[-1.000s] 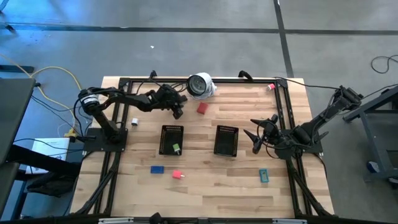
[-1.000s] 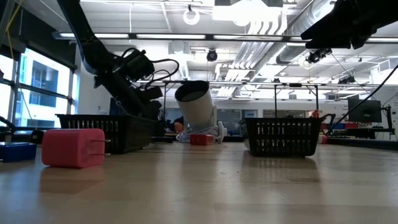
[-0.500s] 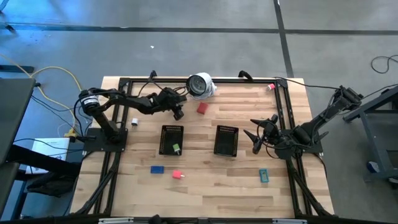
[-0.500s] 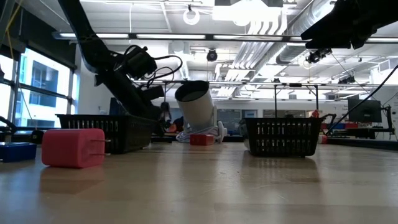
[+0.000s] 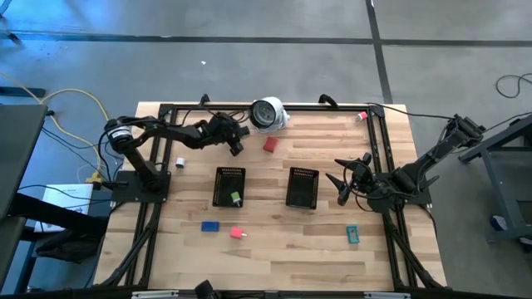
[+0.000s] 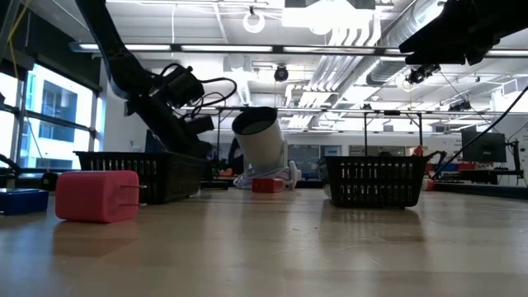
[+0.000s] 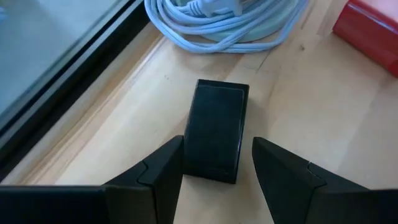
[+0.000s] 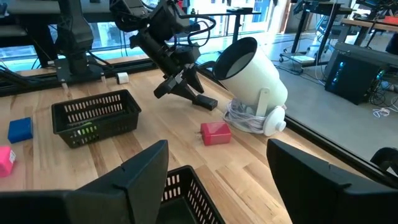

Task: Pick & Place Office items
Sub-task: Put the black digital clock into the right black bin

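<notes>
Left pincer (image 7: 214,171) hangs low over the surface (image 5: 274,249), fingers spread to either side of a dark brown block (image 7: 215,129) lying flat between them, not yet gripped; the straddle looks like the setup for closing. Beyond it lie a white cable coil (image 7: 217,25) and a red piece (image 7: 368,30). Right pincer (image 5: 342,178) waits apart, splayed.

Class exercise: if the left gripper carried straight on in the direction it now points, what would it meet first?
Most likely the dark brown block, lying flat on the table between the open fingers of the left gripper. Beyond it lies the coiled white cable.
</notes>
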You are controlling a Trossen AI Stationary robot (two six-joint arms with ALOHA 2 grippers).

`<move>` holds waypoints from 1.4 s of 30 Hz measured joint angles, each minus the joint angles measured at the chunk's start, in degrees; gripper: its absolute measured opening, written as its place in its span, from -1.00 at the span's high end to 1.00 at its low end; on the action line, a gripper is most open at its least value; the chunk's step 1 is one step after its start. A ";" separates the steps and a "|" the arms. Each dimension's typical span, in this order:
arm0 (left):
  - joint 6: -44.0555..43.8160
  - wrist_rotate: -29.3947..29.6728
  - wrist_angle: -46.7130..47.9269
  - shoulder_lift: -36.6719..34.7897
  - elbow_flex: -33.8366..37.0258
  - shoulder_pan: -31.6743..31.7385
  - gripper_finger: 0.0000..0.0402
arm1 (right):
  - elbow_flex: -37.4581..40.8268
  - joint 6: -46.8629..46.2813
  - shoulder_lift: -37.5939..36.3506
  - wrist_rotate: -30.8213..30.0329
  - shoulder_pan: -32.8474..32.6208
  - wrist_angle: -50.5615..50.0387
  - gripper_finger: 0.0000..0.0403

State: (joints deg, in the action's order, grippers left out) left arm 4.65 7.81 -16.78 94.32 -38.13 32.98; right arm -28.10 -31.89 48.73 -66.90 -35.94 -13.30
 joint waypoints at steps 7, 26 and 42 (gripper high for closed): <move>-1.49 -6.70 0.02 0.23 0.00 1.95 0.09 | 0.00 0.00 0.00 0.01 0.00 0.00 -0.29; -1.42 -3.07 -1.23 2.51 -0.15 2.05 0.09 | -0.02 -1.30 0.00 0.03 0.00 -0.31 -0.29; -3.71 -3.12 -0.37 2.54 -0.08 2.06 0.96 | -0.02 -1.54 1.57 -0.02 0.01 -0.30 -0.29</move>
State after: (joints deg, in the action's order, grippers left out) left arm 0.94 4.69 -17.14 96.86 -38.21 35.04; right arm -28.12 -33.43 50.30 -66.92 -35.92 -13.60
